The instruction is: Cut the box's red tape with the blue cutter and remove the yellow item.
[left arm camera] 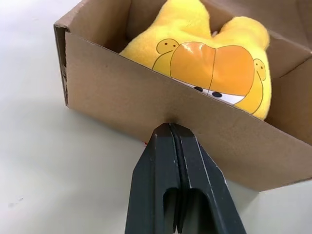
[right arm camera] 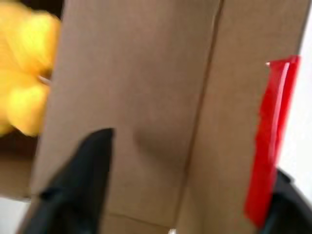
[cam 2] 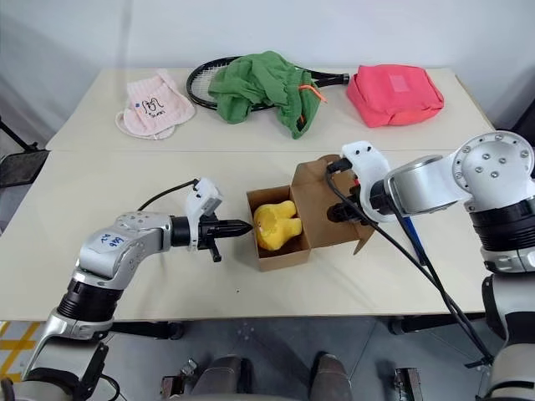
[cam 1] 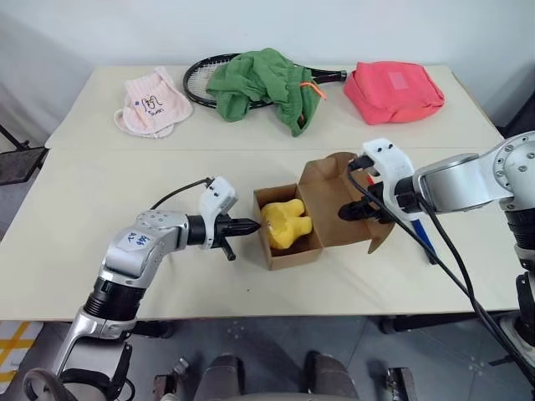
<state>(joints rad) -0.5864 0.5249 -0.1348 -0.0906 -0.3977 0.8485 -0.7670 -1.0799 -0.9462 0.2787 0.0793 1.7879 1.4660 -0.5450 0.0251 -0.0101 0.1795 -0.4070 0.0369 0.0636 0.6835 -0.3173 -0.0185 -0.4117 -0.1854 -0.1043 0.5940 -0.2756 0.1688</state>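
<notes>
- The left hand reached out low over the counter, pointing at the side of the box.
- Its two black fingers were pressed tight together with nothing between them, and their tips sat right at the box's near wall.
- A small white sticker with blue writing was on the left arm, but the writing was too small to read.
- The right hand came in from the other side and tipped down toward the box's open lid flap.
- Its fingers stood wide apart, one on each side of the flap, and I could not tell if they touched it.
- A strip of red tape hung on the edge of that flap.
- The box was open near the middle of the counter, and the yellow item lay inside it.
- The yellow item was a soft toy with an orange patch and little drawn faces.
- A thin blue thing, maybe the blue cutter, lay on the counter behind the right arm.
- At the far side lay a pink cloth with dark marks I could not read, a green cloth on a racket, and a pink-red bag.
</notes>
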